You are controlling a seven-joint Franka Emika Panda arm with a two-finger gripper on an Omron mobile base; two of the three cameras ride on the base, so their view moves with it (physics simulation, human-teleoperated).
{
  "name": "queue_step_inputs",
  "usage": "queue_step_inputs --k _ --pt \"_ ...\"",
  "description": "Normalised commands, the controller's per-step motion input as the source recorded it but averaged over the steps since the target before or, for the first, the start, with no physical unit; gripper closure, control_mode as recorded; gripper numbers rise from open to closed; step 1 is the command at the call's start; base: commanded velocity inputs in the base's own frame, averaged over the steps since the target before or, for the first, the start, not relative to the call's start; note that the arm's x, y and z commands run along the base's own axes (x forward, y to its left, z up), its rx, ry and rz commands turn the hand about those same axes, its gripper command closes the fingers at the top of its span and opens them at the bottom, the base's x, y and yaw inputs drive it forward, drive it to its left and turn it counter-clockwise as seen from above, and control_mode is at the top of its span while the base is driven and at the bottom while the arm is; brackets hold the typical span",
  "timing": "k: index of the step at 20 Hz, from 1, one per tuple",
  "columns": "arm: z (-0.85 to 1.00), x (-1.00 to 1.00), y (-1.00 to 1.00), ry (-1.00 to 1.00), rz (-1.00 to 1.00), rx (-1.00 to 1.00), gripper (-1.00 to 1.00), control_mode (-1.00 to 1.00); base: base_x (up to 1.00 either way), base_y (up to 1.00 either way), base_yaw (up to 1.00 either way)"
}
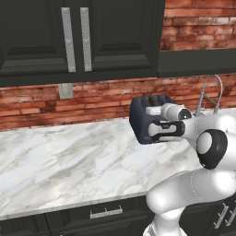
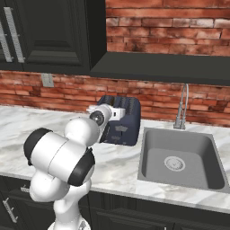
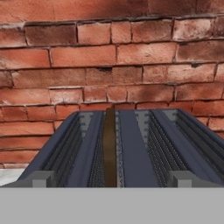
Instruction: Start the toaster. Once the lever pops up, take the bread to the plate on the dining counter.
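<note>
1. Brick wall [image 1: 41, 103] runs behind white marble tabletop [image 1: 69, 156]; black upper cabinets [image 1: 55, 37] w/ silver handles above, wall outlet [image 1: 65, 91] on the bricks.
2. Toaster [image 1: 140, 117], dark navy, stands at back of tabletop near wall, just left of the grey sink [image 2: 179, 157] in right base view; faucet [image 2: 182, 108] behind sink.
3. Bread [image 3: 110, 146], thin dark-brown slice, sits upright in toaster's second slot from left per hand view; other slots show only wire racks.
4. Arm reaches fwd, hand level w/ toaster top, looking along the slots toward wall.
5. Gripper [image 3: 112, 181]: jaws released, spread wide, nothing between them; pale tips at both bottom corners of hand view, flanking toaster's near edge.
6. Black drawers [image 1: 106, 213] below tabletop edge.
</note>
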Motion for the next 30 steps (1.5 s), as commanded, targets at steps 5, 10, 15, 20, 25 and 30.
queue_step_inputs --k 5,10,15,20,25,30 --pt "0.00 0.18 0.00 0.00 0.00 0.00 -1.00 -1.00 0.00 0.00 0.00" --pt "0.00 0.25 0.00 0.00 0.00 0.00 -1.00 -1.00 0.00 0.00 0.00" --pt "0.00 0.17 -0.05 0.00 0.02 0.00 -1.00 -1.00 0.00 0.00 0.00" --pt "-0.07 0.11 -0.24 0.00 0.06 0.00 -1.00 -1.00 0.00 0.00 0.00" --pt "-0.13 0.07 -0.46 -0.01 0.09 0.03 -1.00 -1.00 0.00 0.00 0.00" --pt "-0.04 0.04 -0.18 0.00 0.03 0.01 -1.00 -1.00 0.00 0.00 0.00"
